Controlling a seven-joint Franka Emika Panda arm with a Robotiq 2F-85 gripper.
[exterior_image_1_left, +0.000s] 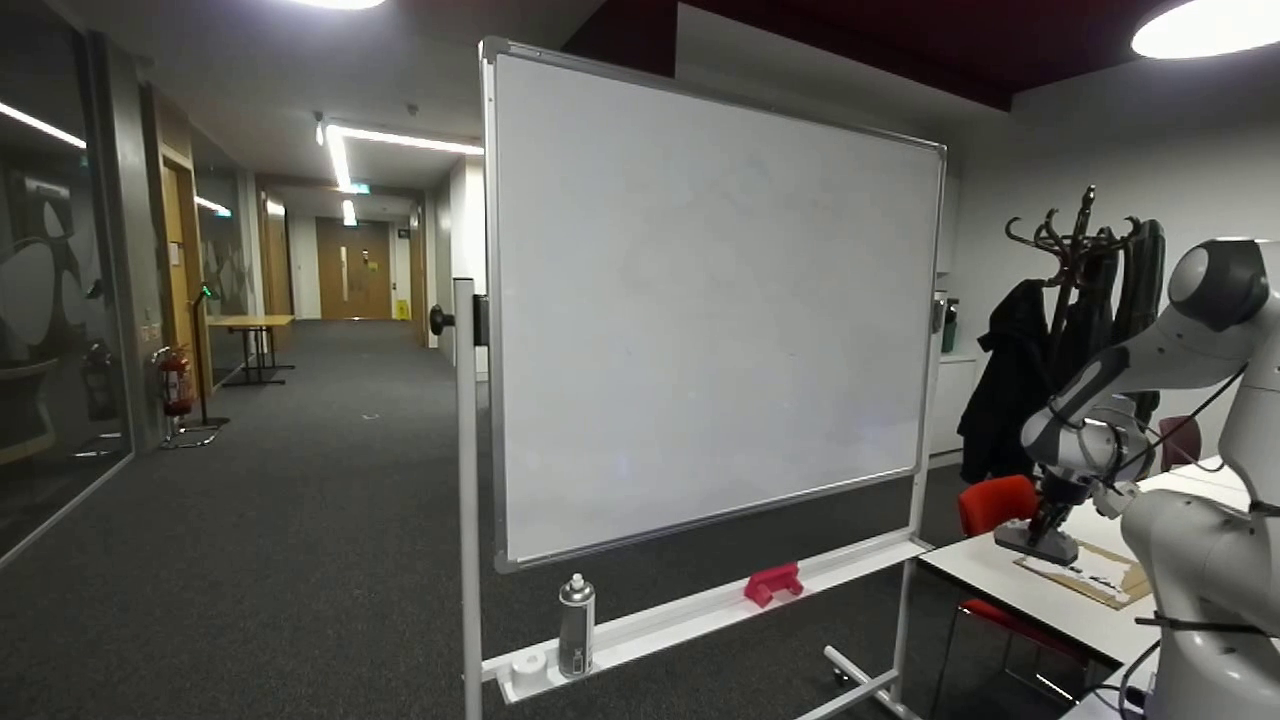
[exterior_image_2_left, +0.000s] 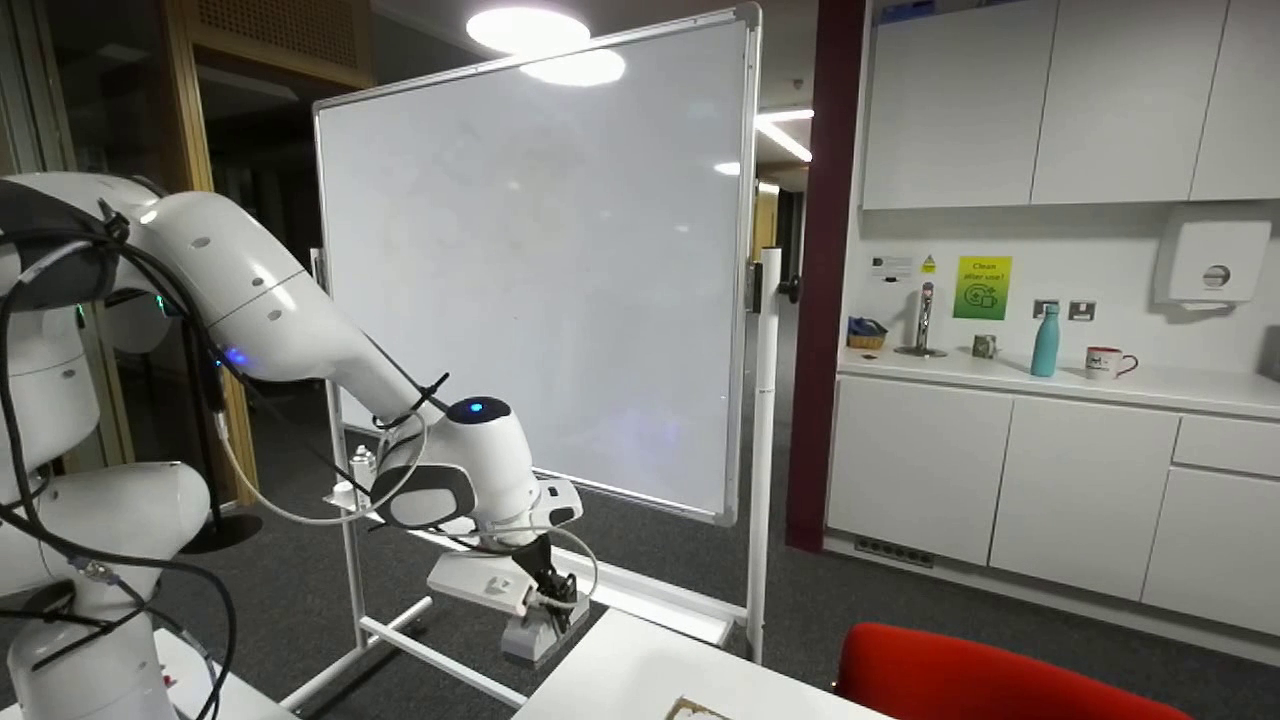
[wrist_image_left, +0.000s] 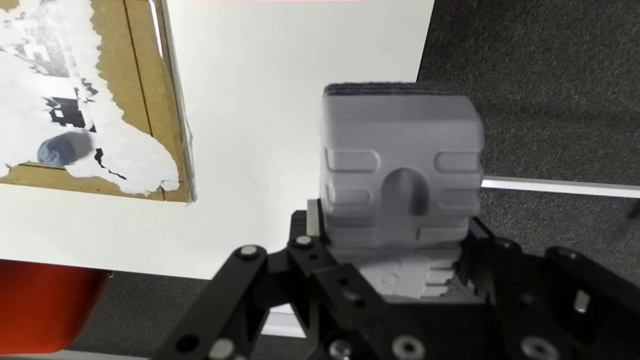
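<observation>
Clamped on a gray whiteboard eraser (wrist_image_left: 400, 132), the pincer (wrist_image_left: 392, 230) is located at the white table's (wrist_image_left: 250, 115) edge, with cardboard (wrist_image_left: 117, 77) to one side, carpeted floor (wrist_image_left: 545, 120) opposite, and an upright whiteboard (exterior_image_2_left: 530, 280) nearby.

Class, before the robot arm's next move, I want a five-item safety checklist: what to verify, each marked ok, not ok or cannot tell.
1. Gripper shut on the grey whiteboard eraser: ok, gripped from both sides.
2. Eraser apart from the whiteboard: ok.
3. White table free of items: not ok, cardboard with torn white paper lies on it.
4. Spray can upright on the tray below the whiteboard: ok.
5. Castor locked: cannot tell, too small to see.
</observation>
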